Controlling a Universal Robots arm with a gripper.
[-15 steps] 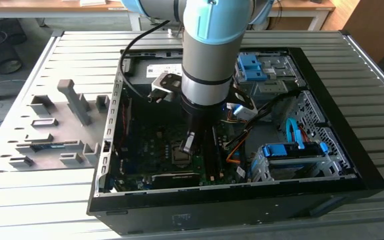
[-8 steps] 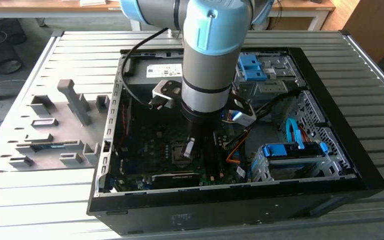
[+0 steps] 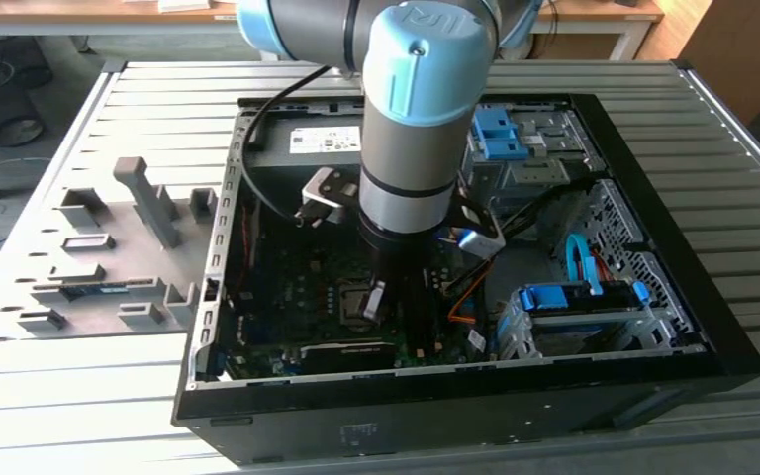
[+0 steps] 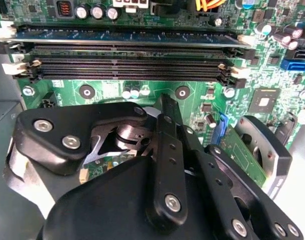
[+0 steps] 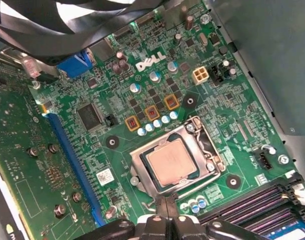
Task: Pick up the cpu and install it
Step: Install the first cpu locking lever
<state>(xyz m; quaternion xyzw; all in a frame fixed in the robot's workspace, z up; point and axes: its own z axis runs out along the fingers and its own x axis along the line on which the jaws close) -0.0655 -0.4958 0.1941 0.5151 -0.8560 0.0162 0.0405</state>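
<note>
the gripper (image 5: 167, 220) hangs low inside the open computer case (image 3: 644, 396), and in the first wrist view its black fingers (image 5: 165, 207) meet at a narrow tip with nothing between them, pressed together just at the edge of the socket frame (image 5: 205, 150). directly beyond that tip lies the cpu (image 5: 170, 165), its dull metal face flat and square in the socket, seated within the silver frame and touching no finger. past the cpu, farther from the gripper, stand a row of small blue capacitors (image 5: 157, 124), three orange-rimmed chokes (image 5: 151, 112) and a white four-pin power connector (image 5: 200, 76); a long blue expansion slot (image 5: 72, 160) runs off to one side on the green motherboard (image 5: 37, 165). in the second wrist view the gripper's black linkage (image 4: 167, 165) fills the foreground, and beyond it run the black memory slots (image 4: 127, 67), the farthest one carrying a memory stick (image 4: 122, 37). in the exterior view the arm (image 3: 414, 119) reaches straight down into the case, the gripper (image 3: 387, 297) hovering over the socket; a blue drive bracket (image 3: 578, 297) sits toward the exterior view's right, and a grey fixture tray (image 3: 103, 267) rests on the slatted table (image 3: 63, 396) outside the case on the exterior view's left.
</note>
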